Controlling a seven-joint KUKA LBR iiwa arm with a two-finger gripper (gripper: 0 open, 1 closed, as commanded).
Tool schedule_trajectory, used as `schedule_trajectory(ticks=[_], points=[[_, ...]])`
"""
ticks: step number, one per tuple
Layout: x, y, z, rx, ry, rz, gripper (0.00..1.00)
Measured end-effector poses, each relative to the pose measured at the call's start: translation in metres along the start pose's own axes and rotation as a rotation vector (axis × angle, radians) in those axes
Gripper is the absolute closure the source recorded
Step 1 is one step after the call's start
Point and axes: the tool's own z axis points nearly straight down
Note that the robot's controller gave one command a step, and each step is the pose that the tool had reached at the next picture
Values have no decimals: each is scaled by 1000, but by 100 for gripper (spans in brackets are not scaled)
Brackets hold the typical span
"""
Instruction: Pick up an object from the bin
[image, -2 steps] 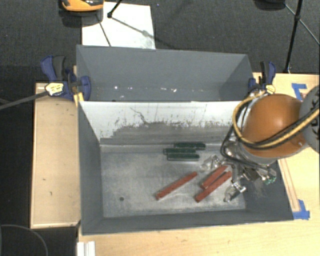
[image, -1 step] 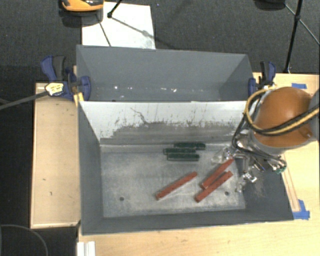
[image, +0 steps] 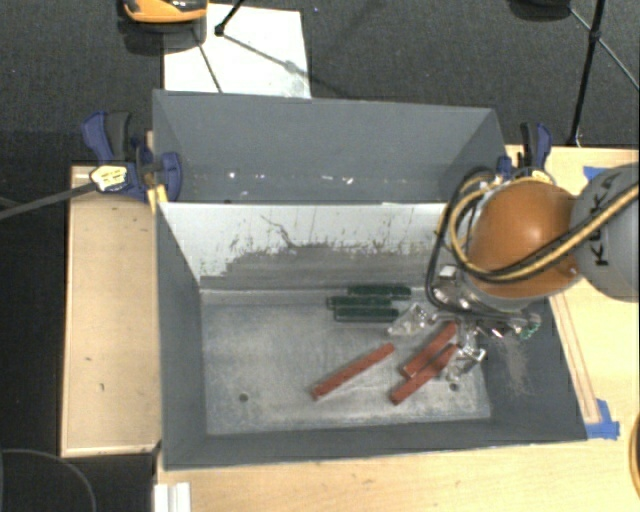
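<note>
Hovering my gripper (image: 455, 345) over two matte reddish-brown sticks (image: 422, 368) lying close by the right wall of the scuffed grey metal bin (image: 250, 400), clenched or released I cannot tell, third stick (image: 352, 371) just left, dark green bars (image: 370, 303) behind, left floor open.

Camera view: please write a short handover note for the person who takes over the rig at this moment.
Gripper: the gripper is low in the right part of the bin, directly over a pair of red-brown sticks. I cannot tell if it has a grip on them.
Other things: a single red-brown stick lies alone on the middle of the floor. Three dark green bars lie side by side near the back wall.
Done: the arm is down at the pair of sticks.
Left: confirm the grasp, then lift one stick out. Nothing appears lifted yet.
</note>
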Motion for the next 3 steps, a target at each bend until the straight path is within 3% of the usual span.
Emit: schedule_trajectory(ticks=[1,3], points=[[-5,5,11,3,-4,41,100],[-5,5,10,2,-4,42,100]])
